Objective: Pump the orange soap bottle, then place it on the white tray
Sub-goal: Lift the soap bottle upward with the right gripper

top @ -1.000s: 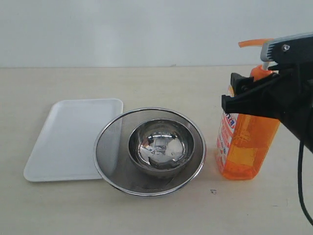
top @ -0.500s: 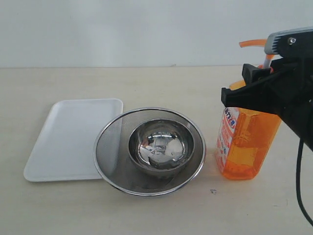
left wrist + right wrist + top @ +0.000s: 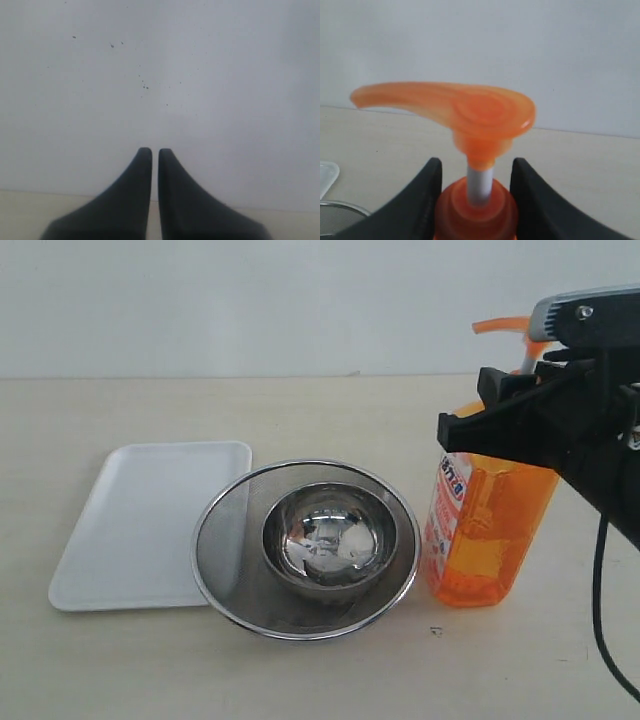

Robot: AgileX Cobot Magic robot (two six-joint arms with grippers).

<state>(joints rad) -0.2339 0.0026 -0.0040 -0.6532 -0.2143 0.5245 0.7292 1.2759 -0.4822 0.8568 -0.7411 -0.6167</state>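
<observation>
One orange soap bottle (image 3: 490,530), one white tray (image 3: 140,530), one mesh sieve (image 3: 225,535), and apparently one steel bowl (image 3: 300,515) inside it

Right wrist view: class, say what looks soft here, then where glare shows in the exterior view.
Right wrist view: the orange pump head of the clear plastic orange soap bottle looms close, slightly soft at its edges. Exterior view: the round steel bowl mirrors bright patches, the flat white tray is evenly lit, shadows faint.
</observation>
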